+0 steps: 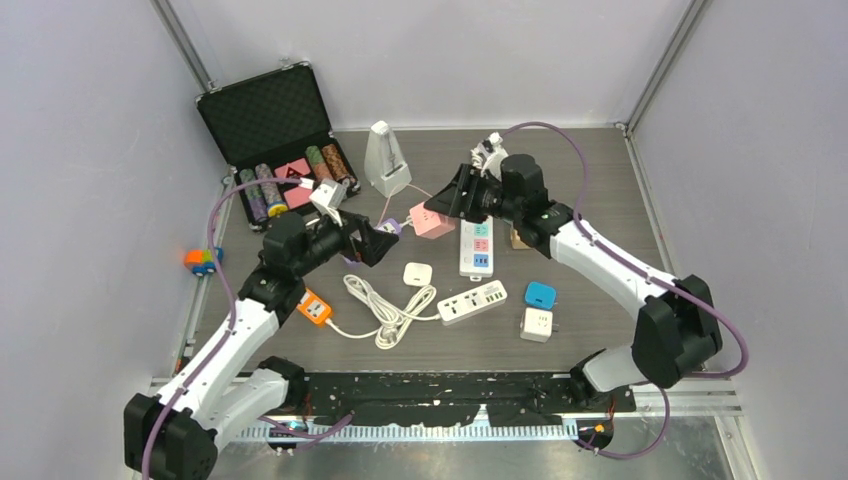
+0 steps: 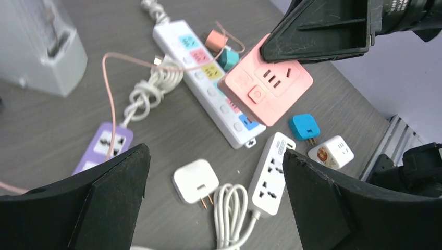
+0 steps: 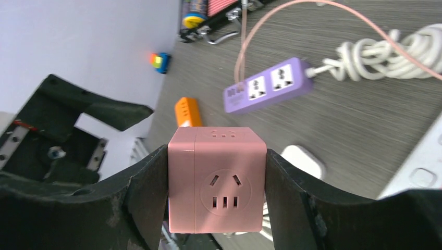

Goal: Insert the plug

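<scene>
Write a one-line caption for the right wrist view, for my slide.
Right claw gripping a pink cube socket by two sides; a purple power strip lies on the table behind.

Top view: pink cube socket (image 1: 432, 222) is half covered by the right gripper (image 1: 445, 205), so the grip faces are unreadable here. Purple strip (image 1: 391, 227) sits mostly behind the left gripper (image 1: 385, 243). A tan item (image 1: 518, 239) lies behind the right forearm, with too little showing to name it.

Left wrist: metronome (image 2: 36, 47) is cut by the top and left edges. The purple strip's near end is under the left finger (image 2: 104, 203). White cable (image 2: 229, 208) runs off the bottom edge.

Right wrist: the cube's side faces are covered by the fingers (image 3: 140, 198). White plug adapter (image 3: 301, 159) is partly behind the right finger. Background is soft and the strip markings are illegible.
</scene>
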`<state>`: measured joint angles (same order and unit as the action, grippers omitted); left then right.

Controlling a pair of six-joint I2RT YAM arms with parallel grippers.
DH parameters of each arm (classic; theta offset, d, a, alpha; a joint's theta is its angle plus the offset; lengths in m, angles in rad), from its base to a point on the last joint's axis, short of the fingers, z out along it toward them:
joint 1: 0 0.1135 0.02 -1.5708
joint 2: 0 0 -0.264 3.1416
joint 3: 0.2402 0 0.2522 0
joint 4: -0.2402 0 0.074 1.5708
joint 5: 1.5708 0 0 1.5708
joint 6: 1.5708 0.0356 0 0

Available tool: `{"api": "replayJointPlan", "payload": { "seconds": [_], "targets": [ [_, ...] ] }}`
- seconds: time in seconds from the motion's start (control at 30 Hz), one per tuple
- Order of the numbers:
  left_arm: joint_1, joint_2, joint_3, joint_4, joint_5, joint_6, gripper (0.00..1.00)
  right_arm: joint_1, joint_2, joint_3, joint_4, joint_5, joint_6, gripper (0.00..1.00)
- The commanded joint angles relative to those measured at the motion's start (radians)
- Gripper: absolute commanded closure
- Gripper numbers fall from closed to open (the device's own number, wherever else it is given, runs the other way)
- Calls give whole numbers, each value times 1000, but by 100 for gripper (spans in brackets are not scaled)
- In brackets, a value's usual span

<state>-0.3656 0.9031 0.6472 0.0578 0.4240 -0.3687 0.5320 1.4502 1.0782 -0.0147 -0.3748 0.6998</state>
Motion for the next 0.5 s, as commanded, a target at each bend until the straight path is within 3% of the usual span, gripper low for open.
{"api": "replayJointPlan", "payload": {
  "seconds": [0.0,0.47],
  "targets": [
    [-32,-8,0,243,48,130,3,-7,-104,-17,119,-120,128,60],
    [-201,5,-36,444,177,385,0,-7,-275,-134,269,-221,421,58]
  ]
}}
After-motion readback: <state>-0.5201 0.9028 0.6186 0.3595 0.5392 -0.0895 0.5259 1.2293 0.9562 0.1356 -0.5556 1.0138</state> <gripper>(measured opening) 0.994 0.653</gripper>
